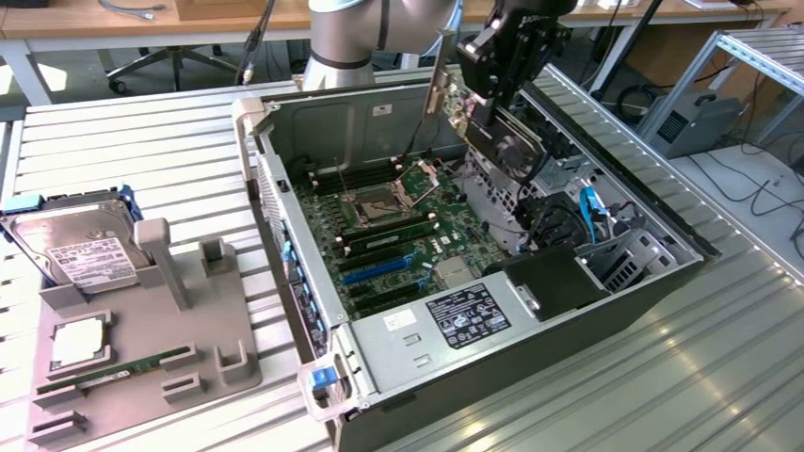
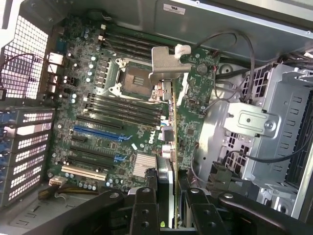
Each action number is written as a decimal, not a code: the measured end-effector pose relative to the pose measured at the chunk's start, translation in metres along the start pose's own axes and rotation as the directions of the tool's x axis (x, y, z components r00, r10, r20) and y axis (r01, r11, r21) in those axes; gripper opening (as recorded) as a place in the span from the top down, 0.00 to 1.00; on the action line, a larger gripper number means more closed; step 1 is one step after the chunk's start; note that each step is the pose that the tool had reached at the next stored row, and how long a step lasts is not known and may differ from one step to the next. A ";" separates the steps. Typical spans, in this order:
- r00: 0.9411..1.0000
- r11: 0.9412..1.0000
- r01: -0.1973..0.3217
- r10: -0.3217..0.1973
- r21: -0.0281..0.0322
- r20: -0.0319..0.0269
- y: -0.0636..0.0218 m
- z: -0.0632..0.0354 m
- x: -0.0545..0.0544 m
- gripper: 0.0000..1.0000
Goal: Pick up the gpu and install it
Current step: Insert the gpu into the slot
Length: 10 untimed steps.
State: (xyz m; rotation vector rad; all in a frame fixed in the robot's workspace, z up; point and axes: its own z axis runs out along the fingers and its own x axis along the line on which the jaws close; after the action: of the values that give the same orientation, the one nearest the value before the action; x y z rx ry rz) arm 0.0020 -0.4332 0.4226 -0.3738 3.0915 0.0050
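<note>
My gripper [image 1: 500, 71] is shut on the gpu [image 1: 506, 141], a thin card that hangs edge-down above the open computer case [image 1: 270, 179]. Its long silver end bracket [image 1: 436, 102] points toward the case's back wall. In the wrist view the gpu [image 2: 193, 100] runs edge-on away from my gripper [image 2: 171, 208], green board on one face, with the bracket's bent tab [image 2: 164, 63] at its far end. One black finger [image 2: 144, 208] stands on each side of the card. The card hovers over the motherboard [image 2: 98, 93], clear of the blue slot [image 2: 98, 133].
A metal drive cage [image 2: 266, 127] and loose cables [image 2: 244, 54] lie beside the card inside the case. At the exterior view's left, a grey fixture [image 1: 138, 377] carries a hard drive [image 1: 75, 250], a CPU [image 1: 78, 344] and a RAM stick [image 1: 113, 372]. The slatted metal table [image 1: 653, 377] surrounds the case.
</note>
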 end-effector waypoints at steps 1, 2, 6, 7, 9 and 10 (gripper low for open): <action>1.000 1.000 0.004 -0.004 0.000 0.000 0.0000 0.0000 0.000 0.73; 1.000 1.000 0.008 -0.008 0.000 0.000 0.0000 0.0000 0.000 0.73; 1.000 1.000 0.025 -0.025 -0.001 0.000 0.0000 0.0000 0.000 0.73; 1.000 1.000 0.030 -0.030 -0.001 0.000 0.0000 0.0000 0.000 0.73; 0.999 0.999 0.044 -0.044 -0.001 0.000 0.0000 0.0000 0.000 0.73; 0.999 0.999 0.054 -0.054 -0.002 0.000 0.0000 0.0000 0.000 0.73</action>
State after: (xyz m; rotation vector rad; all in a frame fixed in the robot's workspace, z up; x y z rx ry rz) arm 0.0020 -0.4332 0.4226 -0.4565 3.0804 0.0062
